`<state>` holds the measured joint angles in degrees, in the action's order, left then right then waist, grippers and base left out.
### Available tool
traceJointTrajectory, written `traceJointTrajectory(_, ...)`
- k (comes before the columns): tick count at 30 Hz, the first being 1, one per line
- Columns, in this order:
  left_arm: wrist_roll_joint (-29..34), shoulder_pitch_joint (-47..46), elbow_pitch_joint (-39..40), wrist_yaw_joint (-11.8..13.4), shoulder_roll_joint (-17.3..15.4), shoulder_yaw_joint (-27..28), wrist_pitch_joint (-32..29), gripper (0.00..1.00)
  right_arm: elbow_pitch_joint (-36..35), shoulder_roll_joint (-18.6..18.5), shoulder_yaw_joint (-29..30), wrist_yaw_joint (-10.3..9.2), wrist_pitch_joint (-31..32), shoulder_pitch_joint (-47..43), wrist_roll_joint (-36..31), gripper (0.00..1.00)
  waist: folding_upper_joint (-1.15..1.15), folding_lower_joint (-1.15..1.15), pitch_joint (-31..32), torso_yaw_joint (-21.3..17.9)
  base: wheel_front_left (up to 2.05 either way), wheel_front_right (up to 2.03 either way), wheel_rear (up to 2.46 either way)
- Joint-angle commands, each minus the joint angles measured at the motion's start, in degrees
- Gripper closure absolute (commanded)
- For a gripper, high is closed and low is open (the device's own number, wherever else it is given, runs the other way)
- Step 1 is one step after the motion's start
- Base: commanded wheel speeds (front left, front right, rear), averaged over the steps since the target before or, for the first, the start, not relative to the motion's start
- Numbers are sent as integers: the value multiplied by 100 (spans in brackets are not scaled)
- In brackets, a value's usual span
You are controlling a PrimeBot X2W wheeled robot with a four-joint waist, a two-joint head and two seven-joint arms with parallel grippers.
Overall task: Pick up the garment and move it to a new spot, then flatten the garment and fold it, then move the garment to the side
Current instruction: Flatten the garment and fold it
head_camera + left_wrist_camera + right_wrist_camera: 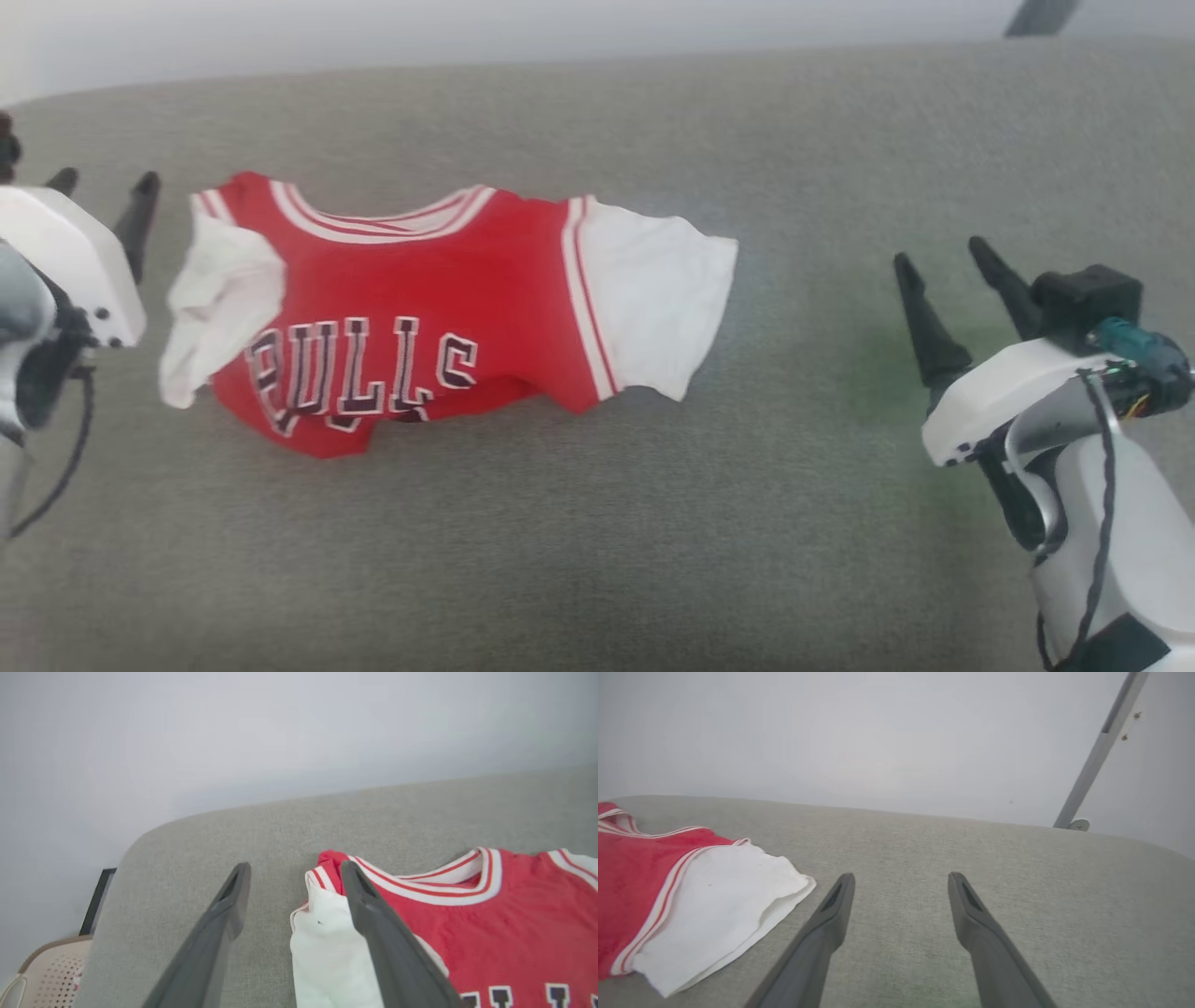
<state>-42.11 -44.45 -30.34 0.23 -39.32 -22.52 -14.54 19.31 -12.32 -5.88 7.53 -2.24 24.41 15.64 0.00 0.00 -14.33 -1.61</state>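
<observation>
**Both hands open and empty on either side of the jersey**

The left hand [105, 182] has its two dark fingers spread, holding nothing. It sits just beside the garment's [420, 299] crumpled sleeve. In the left wrist view, one finger of this hand [295, 872] overlaps the corner of the collar, and contact cannot be judged. The right hand [938, 254] is also spread and empty. It is over bare fabric, well apart from the other sleeve; the right wrist view shows the gap between its fingers [901, 877] clear.

The garment [490, 924] lies front-up on a grey fabric-covered surface [597, 523], left of centre, with its collar toward the far edge. It has a red body, white short sleeves, and red-and-white striped trim at the neck and sleeve seams. The sleeve near the left hand is bunched and folded onto the chest. The other sleeve [714, 914] is spread flat. The hem is rumpled and tucked under.

Dark, white-outlined letters across the chest read "ULLS" after a creased first letter.

Bare surface stretches in front of the garment and to its right. The far edge meets a pale wall [878, 732], and the surface rounds off at a corner [140, 844] beyond the left hand.
</observation>
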Motion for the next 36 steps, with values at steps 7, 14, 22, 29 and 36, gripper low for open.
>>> traceJointTrajectory(7, 81, 848, 952, 157, 47, 52, 746, 0, 99, -11, -262, -8, 400, -13, 176, 0, 0, 0, 440, 581, 0, 0, 0)
traceJointTrajectory(14, 119, 1699, 1733, 476, 60, 180, 1378, 0, 347, 22, -337, -8, 1068, 96, 330, 0, 0, 0, 525, 936, 0, 0, 0)
traceJointTrajectory(22, -3, 2678, 2254, 808, 301, 358, 2123, 0, 697, 21, -193, -8, 2053, 328, 218, 0, 0, 0, 478, 1409, 0, 0, 0)
traceJointTrajectory(29, -145, 3206, 2340, 941, 596, 445, 2614, 0, 1096, 34, 140, -8, 2775, 639, -115, 0, 0, 0, 359, 1756, 0, 0, 0)
traceJointTrajectory(36, -102, 3482, 2365, 986, 848, 531, 2854, 0, 1724, 139, 495, -8, 3464, 922, -521, 0, 0, 0, 235, 2030, 0, 0, 0)
